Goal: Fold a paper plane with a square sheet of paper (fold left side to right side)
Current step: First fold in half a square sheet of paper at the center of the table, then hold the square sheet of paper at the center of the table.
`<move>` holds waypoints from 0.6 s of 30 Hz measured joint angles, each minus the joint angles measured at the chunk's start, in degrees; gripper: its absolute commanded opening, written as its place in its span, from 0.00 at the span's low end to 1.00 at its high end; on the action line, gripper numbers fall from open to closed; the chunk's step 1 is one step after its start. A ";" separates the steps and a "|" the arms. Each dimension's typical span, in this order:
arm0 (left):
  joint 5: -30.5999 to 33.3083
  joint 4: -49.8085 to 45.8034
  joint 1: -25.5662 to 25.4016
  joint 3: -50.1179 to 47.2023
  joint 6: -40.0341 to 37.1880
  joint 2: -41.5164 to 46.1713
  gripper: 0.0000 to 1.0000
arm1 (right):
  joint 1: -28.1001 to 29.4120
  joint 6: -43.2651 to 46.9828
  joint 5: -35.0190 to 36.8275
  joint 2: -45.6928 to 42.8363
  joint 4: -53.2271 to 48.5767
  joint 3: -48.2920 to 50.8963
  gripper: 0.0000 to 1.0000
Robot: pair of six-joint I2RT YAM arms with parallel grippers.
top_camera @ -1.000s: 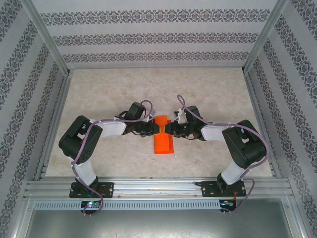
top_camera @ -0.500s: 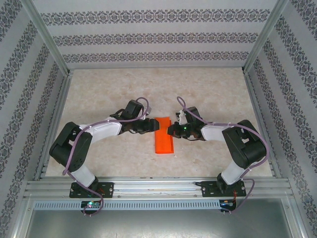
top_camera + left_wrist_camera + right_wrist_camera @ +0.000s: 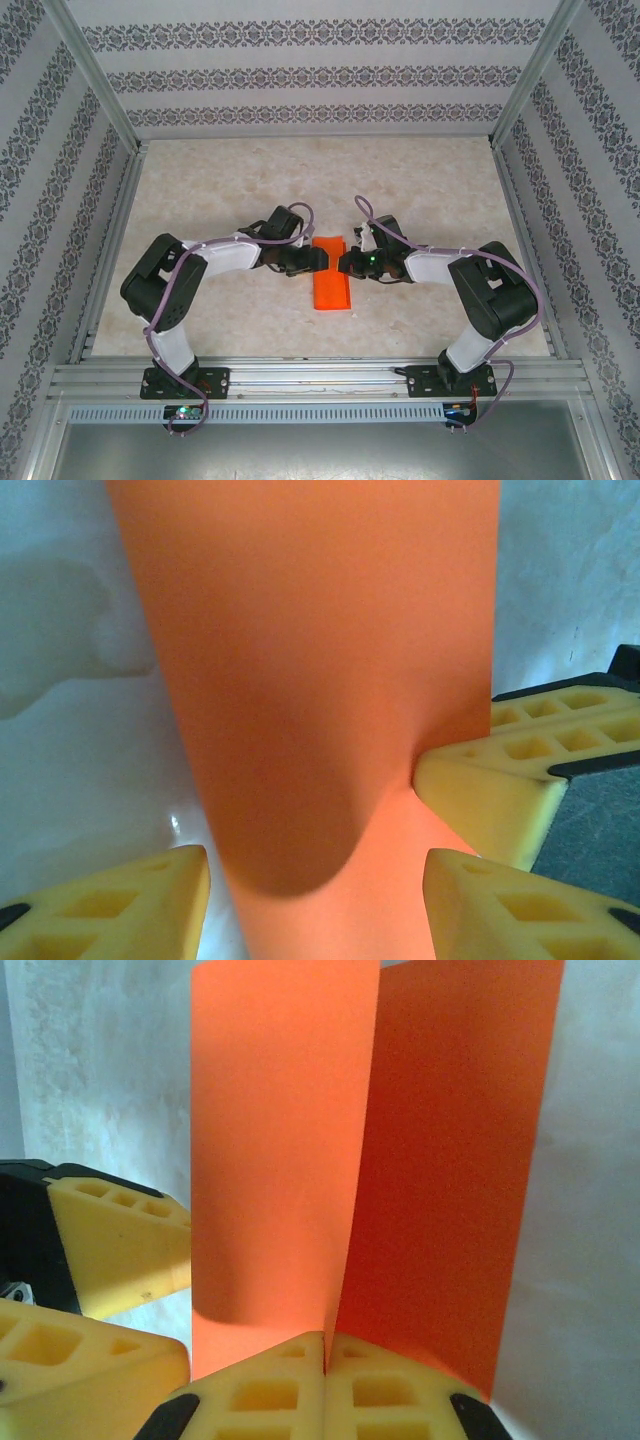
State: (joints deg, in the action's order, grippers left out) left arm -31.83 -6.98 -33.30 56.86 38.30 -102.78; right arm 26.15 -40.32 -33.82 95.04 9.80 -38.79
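Observation:
The square sheet of paper point(image 3: 332, 276), bright orange-red, lies mid-table as a long narrow rectangle folded in half, not a paper plane shape. In the right wrist view it shows two panels point(image 3: 290, 1150) meeting at a crease. My right gripper point(image 3: 346, 264) point(image 3: 326, 1348) is shut on the paper's right edge, pinching it at that crease. At the paper's left edge my left gripper point(image 3: 313, 259) point(image 3: 316, 905) stands open, its yellow fingertips point(image 3: 135, 905) either side of the paper strip point(image 3: 320, 630) without clamping it. The two grippers face each other, almost touching.
The pale marbled tabletop point(image 3: 220, 190) is bounded by aluminium rails point(image 3: 310, 375) at the front and patterned walls point(image 3: 310, 80) on three sides. Both arm bases are bolted to the front rail, left point(image 3: 180, 380) and right point(image 3: 450, 378).
The left gripper opened and let go of the paper, drew back a little, then returned to the left edge. The right gripper closed fully. The paper settled flatter.

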 measured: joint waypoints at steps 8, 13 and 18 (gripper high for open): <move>1.51 -2.21 -0.79 1.60 0.00 -2.40 0.51 | 0.00 0.17 0.83 0.00 -0.92 -0.13 0.02; 2.93 -4.66 -1.22 3.28 0.00 -3.13 0.47 | 0.00 0.17 1.42 0.00 -1.36 -0.15 0.12; 4.90 -7.45 -1.92 5.05 -0.02 -3.80 0.46 | 0.00 0.33 2.23 -0.39 -1.90 -0.15 0.31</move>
State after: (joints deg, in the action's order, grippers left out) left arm -26.94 -14.44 -35.22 61.91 38.28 -106.59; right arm 26.15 -39.99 -31.59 94.65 7.90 -38.94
